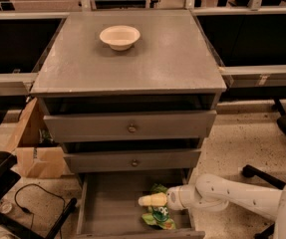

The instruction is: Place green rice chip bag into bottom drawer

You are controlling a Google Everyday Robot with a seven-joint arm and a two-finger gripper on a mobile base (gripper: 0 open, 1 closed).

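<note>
The green rice chip bag lies inside the open bottom drawer, at its right front part. It is crinkly light green with a dark round logo. My gripper, cream-coloured on a white arm coming in from the right, sits over the bag's middle and hides part of it. A bit of green shows behind it, the rest in front. I cannot see whether it touches the bag.
The two upper drawers with round knobs are closed. A white bowl stands on the grey cabinet top. A cardboard box and a cable are at the left. A chair base is at the right.
</note>
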